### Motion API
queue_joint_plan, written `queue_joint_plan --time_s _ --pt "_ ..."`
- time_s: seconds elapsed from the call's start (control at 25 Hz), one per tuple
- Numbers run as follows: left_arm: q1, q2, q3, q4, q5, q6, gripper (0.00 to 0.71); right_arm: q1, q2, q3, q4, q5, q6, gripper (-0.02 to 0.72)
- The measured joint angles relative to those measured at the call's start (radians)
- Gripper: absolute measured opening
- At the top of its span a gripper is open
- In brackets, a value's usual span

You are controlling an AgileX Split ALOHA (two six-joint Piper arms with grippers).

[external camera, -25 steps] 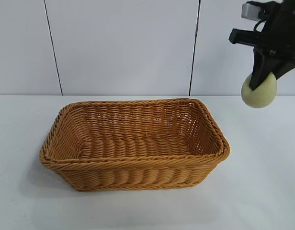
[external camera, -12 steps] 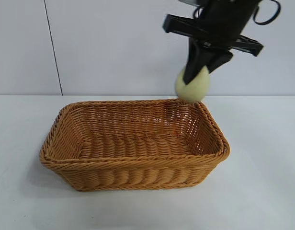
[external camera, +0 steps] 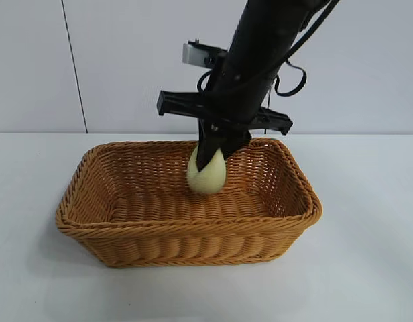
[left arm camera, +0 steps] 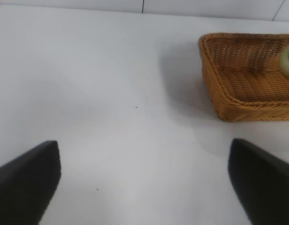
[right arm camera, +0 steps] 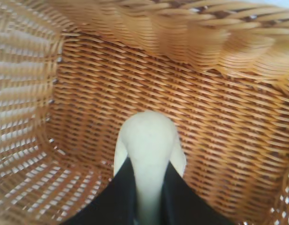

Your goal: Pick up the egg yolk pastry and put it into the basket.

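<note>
Now the right tool [external camera: 212, 159] reaches down from the upper right of the exterior view, its tip just above the middle of the basket [external camera: 112, 231]. Its two dark fingers [right arm camera: 117, 194] sit against either side of the pastry [external camera: 206, 176], which stands on edge between them, so the tool grips the pastry. From outside, the pastry hangs inside the basket's rim, in front of the back wall and above the woven floor; whether it touches the floor cannot be told. The basket sits on the white worktop [external camera: 367, 268] at the centre of the frame, long side toward the camera. In the left wrist view the left tool [left arm camera: 144, 187] is spread wide open over bare worktop, its finger tips in the lower corners, with the basket's end in the upper right of that frame.
</note>
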Motion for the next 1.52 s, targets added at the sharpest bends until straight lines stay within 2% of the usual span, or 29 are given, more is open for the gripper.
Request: queue_joint_plan --time_s 0.04,0.12,0.28,0.4,0.48,0.56,0.72,1.12,1.36,1.52 --pt "0.0 0.0 0.0 0.0 0.0 0.0 0.695 0.0 0.0 -0.011 0.0 0.011 -0.002 0.566" --pt "0.0 0.0 0.0 0.0 0.0 0.0 0.695 0.0 0.0 -0.047 -0.006 0.057 -0.01 0.649" --pt "0.0 0.0 0.0 0.0 0.0 0.0 0.695 0.0 0.0 -0.163 -0.067 0.183 -0.013 0.687" --pt "0.0 0.0 0.0 0.0 0.0 0.0 0.695 0.0 0.0 -0.255 -0.178 0.301 0.021 0.689" --pt "0.0 0.0 0.0 0.0 0.0 0.0 0.695 -0.003 0.0 -0.301 -0.242 0.351 0.038 0.689" --pt "0.0 0.0 0.0 0.0 0.0 0.0 0.695 -0.015 -0.002 -0.33 -0.28 0.365 0.045 0.69" --pt "0.0 0.0 0.0 0.0 0.0 0.0 0.695 -0.088 -0.003 -0.339 -0.283 0.372 0.048 0.694" --pt "0.0 0.0 0.0 0.0 0.0 0.0 0.695 -0.409 -0.003 -0.34 -0.284 0.372 0.045 0.695" --pt "0.0 0.0 0.0 0.0 0.0 0.0 0.695 -0.492 -0.007 -0.315 -0.286 0.371 0.038 0.695" --pt "0.0 0.0 0.0 0.0 0.0 0.0 0.695 -0.481 -0.048 -0.206 -0.272 0.371 0.005 0.695"
